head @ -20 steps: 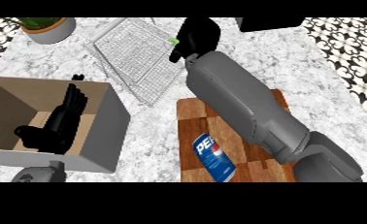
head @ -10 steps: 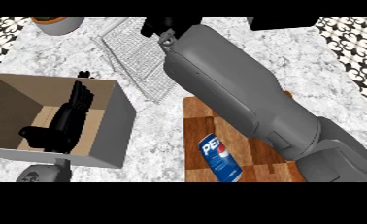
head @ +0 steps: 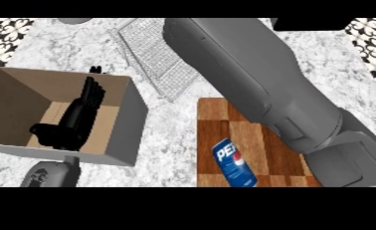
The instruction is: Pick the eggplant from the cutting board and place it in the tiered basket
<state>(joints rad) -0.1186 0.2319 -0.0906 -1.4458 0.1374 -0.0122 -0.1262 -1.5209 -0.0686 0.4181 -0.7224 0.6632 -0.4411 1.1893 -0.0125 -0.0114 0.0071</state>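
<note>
L robot hand (head: 73,119) open over cardboard box (head: 125,124).

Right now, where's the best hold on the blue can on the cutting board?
Probably mid-body, coming from above, with fingers and thumb across its curved sides: the blue can lies on its side on the cutting board, so its ends face sideways.

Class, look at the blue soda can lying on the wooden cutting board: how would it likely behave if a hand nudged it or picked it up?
The blue soda can lies on its side on the cutting board, so a nudge across its length would probably roll it. Its smooth round wall looks slippery to pinch. It is probably rigid; whether full or empty cannot be told.
</note>
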